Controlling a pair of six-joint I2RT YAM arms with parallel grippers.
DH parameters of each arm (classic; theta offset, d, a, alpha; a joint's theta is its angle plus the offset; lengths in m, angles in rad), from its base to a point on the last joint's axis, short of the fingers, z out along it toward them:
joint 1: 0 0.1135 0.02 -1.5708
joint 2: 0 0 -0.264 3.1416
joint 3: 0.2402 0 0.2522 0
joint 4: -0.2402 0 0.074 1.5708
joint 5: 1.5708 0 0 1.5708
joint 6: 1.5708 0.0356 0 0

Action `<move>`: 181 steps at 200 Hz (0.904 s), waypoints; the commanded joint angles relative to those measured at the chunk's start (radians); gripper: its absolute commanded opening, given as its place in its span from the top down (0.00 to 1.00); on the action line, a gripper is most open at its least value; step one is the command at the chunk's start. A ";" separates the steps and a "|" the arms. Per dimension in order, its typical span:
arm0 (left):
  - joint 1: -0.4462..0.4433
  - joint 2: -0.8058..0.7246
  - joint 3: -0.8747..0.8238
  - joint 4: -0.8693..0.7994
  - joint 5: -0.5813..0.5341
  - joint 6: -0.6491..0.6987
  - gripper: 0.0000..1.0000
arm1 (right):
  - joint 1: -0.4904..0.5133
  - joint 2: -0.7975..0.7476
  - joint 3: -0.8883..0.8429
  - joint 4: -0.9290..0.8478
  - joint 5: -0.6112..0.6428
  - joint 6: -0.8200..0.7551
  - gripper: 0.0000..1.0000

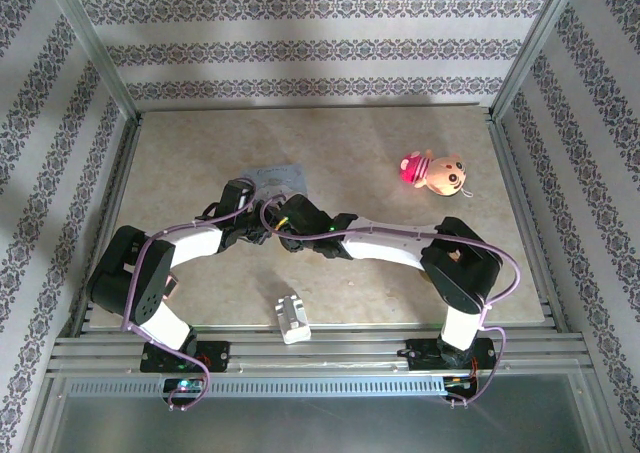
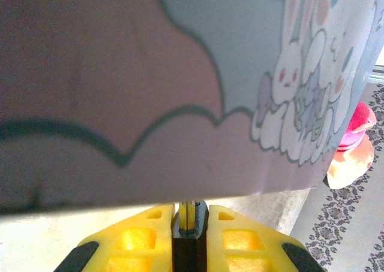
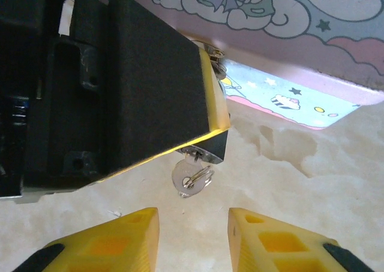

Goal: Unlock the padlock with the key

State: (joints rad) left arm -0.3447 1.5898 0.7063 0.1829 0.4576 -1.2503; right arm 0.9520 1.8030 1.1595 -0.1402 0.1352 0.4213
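Observation:
My left gripper (image 2: 190, 217) is shut on the padlock (image 3: 203, 154), of which part of the dark body and the silver bottom edge peek out under the black-and-yellow left fingers (image 3: 156, 86). The small key (image 3: 191, 177), with a wire ring through its head, sticks out of the padlock's underside. My right gripper (image 3: 193, 227) is open just short of the key, with one yellow finger to each side and nothing between them. From above, both grippers meet mid-table, left (image 1: 258, 223) and right (image 1: 287, 228), beside the pale blue tin (image 1: 276, 179).
The cartoon-printed tin (image 2: 180, 74) stands close in front of the left gripper, and its lid edge (image 3: 282, 20) hangs over the padlock. A pink plush toy (image 1: 435, 171) lies at the back right. A whitish ridged block (image 1: 292, 316) sits near the front edge.

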 commanded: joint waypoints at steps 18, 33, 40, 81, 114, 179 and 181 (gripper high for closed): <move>0.008 0.027 0.019 -0.121 0.062 -0.026 1.00 | 0.011 0.046 0.071 -0.061 0.051 -0.066 0.62; 0.008 0.029 0.021 -0.120 0.069 -0.026 1.00 | 0.013 0.063 0.088 -0.069 0.053 -0.081 0.62; 0.007 0.027 0.020 -0.121 0.069 -0.026 1.00 | 0.014 0.072 0.096 -0.071 0.056 -0.086 0.62; 0.007 0.025 0.020 -0.122 0.070 -0.024 1.00 | 0.017 0.099 0.120 -0.080 0.068 -0.104 0.62; 0.008 0.024 0.019 -0.126 0.079 -0.023 1.00 | 0.019 0.109 0.124 -0.074 0.086 -0.115 0.65; 0.007 0.027 0.015 -0.114 0.099 -0.031 1.00 | 0.019 0.137 0.129 -0.042 0.110 -0.132 0.72; 0.008 0.027 0.014 -0.113 0.099 -0.032 1.00 | 0.019 0.138 0.129 -0.041 0.110 -0.132 0.72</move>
State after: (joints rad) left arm -0.3447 1.5932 0.7204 0.1566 0.4789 -1.2419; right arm 0.9604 1.9152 1.2633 -0.1928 0.2062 0.3065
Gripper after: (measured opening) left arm 0.140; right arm 0.292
